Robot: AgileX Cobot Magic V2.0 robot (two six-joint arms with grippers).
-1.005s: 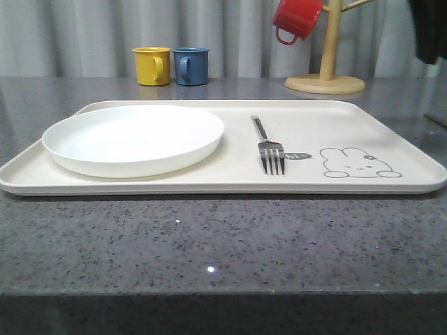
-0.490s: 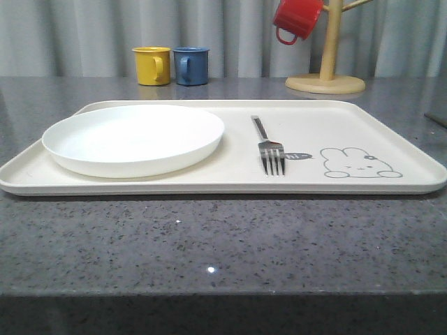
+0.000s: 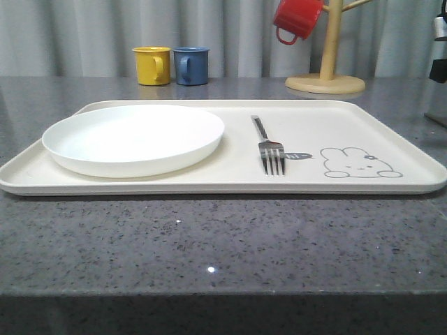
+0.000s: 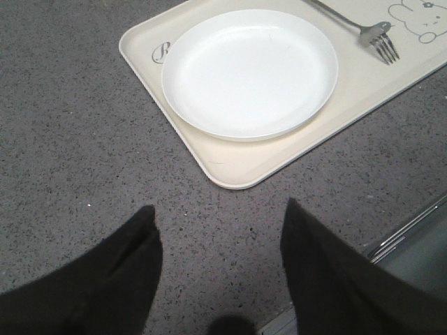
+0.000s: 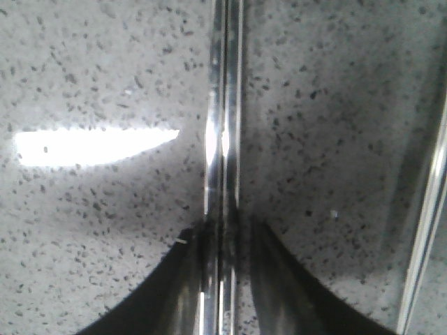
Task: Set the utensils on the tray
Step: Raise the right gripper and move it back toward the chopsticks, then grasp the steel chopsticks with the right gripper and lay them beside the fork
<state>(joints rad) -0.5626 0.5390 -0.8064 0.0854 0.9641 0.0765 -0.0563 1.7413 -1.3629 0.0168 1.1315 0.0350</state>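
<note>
The cream tray [image 3: 349,112] with the rabbit drawing lies across the grey table. A silver fork [image 3: 269,146] rests on it, tines toward me, beside the rabbit. The fork [image 4: 374,36] and tray [image 4: 230,167] also appear in the left wrist view, ahead of my left gripper [image 4: 220,213], which hangs open over bare table near the tray's corner. My right gripper [image 5: 223,227] is open above a pair of flat silver chopsticks [image 5: 222,105] that lie on the speckled table. A further shiny bar [image 5: 426,223] lies beside them; I cannot tell what it is.
A white plate [image 3: 133,136] takes up the tray's left half. Yellow mug [image 3: 151,65] and blue mug [image 3: 191,65] stand behind the tray. A wooden mug tree [image 3: 325,77] with a red mug [image 3: 297,17] is at the back right. Part of my right arm [image 3: 440,42] shows at the right edge.
The right arm's dark bulk at the upper right left the front view half a second ago; now a small part shows again at the right edge. Tray, plate and fork have not moved.
</note>
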